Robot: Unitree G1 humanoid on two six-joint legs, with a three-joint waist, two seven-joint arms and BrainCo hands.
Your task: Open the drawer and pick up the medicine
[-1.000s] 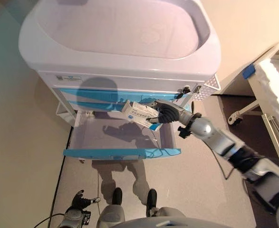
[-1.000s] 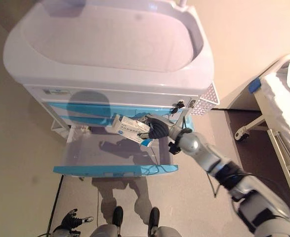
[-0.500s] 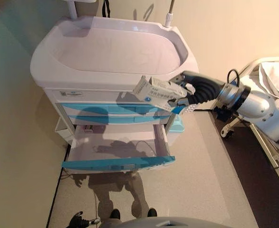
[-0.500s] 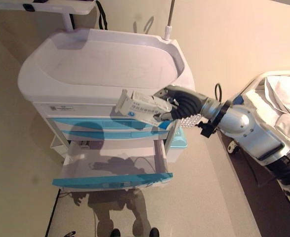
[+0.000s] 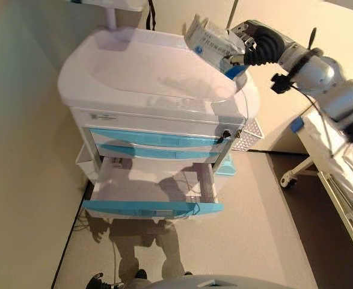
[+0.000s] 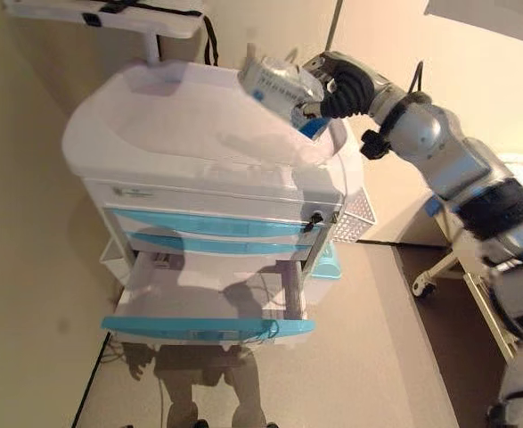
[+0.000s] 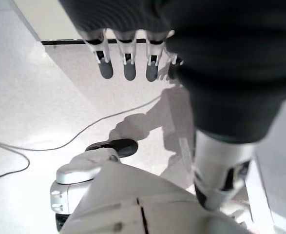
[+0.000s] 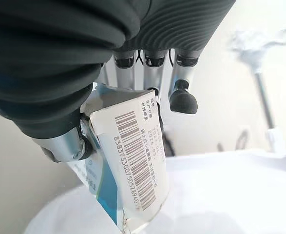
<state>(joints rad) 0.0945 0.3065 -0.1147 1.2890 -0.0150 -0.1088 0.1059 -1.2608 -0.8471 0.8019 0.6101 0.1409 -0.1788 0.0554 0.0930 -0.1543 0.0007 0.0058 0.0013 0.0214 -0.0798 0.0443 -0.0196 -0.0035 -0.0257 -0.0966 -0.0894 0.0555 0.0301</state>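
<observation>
My right hand (image 5: pixel 261 47) is shut on the medicine (image 5: pixel 213 42), a white box with blue print and a barcode, and holds it in the air above the far right of the cart's white top (image 5: pixel 146 69). The box also shows in the right wrist view (image 8: pixel 128 165), pinched between thumb and fingers. The bottom drawer (image 5: pixel 152 208) of the cart stands pulled out and holds a small box at its back left corner. My left hand (image 7: pixel 128 53) hangs low over the floor with straight fingers, holding nothing.
The cart has two shut blue drawers (image 5: pixel 158 139) above the open one and a white side basket (image 5: pixel 248 135). A bed frame on castors (image 5: pixel 329 174) stands at the right. A wall lies close on the left.
My right hand has lifted the medicine from beside the cart's front edge up above the cart's top. The camera has shifted too.
</observation>
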